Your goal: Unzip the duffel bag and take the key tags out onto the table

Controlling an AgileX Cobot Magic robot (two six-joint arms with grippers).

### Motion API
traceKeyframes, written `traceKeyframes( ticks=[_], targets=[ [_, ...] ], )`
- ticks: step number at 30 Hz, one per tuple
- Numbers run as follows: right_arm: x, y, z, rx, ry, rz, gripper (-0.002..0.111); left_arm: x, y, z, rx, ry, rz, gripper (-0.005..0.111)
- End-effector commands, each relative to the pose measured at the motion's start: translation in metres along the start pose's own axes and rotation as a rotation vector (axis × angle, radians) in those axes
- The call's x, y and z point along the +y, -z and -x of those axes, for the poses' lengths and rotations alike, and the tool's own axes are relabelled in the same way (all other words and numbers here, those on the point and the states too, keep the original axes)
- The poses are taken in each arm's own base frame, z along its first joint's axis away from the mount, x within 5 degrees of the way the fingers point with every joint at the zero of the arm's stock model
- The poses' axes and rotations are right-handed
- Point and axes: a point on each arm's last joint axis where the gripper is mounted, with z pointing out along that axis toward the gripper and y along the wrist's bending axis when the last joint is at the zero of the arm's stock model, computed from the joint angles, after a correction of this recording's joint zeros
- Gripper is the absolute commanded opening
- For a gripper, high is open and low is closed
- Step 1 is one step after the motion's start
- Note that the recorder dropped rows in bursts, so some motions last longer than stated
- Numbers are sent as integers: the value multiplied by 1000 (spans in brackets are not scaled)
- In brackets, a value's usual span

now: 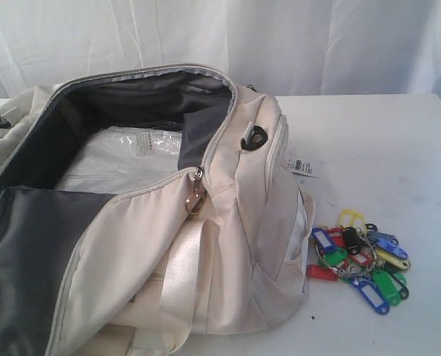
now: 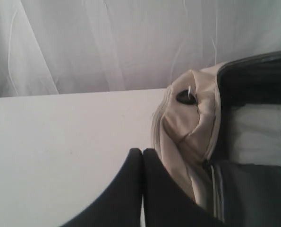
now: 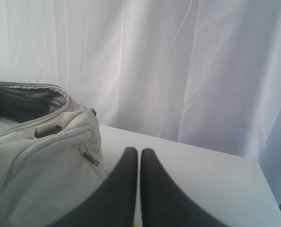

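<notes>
The cream duffel bag fills the left and centre of the exterior view with its main zipper run open, the metal zipper pull hanging at mid-frame and dark lining showing above a clear plastic-wrapped packet inside. The key tags, a bright bunch in blue, green, yellow, red and black, lie on the white table at lower right, just beside the bag's end and clear of its white paper label. They sprawl in a loose heap with no clear long axis.

Neither arm appears in the exterior view. Each wrist camera shows black fingers pressed together on nothing: the left gripper over bare tabletop beside the bag's other end, the right gripper beside the bag's zipped side pocket. Judged from this layout, both steps look complete. If the bunch needed any further handling, it sits on the right arm's side, well apart from the left.
</notes>
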Motion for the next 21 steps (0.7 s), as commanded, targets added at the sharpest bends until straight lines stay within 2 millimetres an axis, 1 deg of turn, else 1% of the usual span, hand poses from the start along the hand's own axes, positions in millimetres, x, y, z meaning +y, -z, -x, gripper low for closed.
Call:
traceKeyframes(
  ticks=[1, 4, 21],
  targets=[
    [-1, 0, -1, 2, 26, -13, 3, -2, -2, -17, 58, 10, -5, 1],
    [-1, 0, -2, 11, 26, -15, 3, -3, -2, -20, 84, 48, -20, 1],
    [-1, 0, -2, 12, 14, -12, 3, -3, -3, -20, 82, 44, -21, 1]
  ],
)
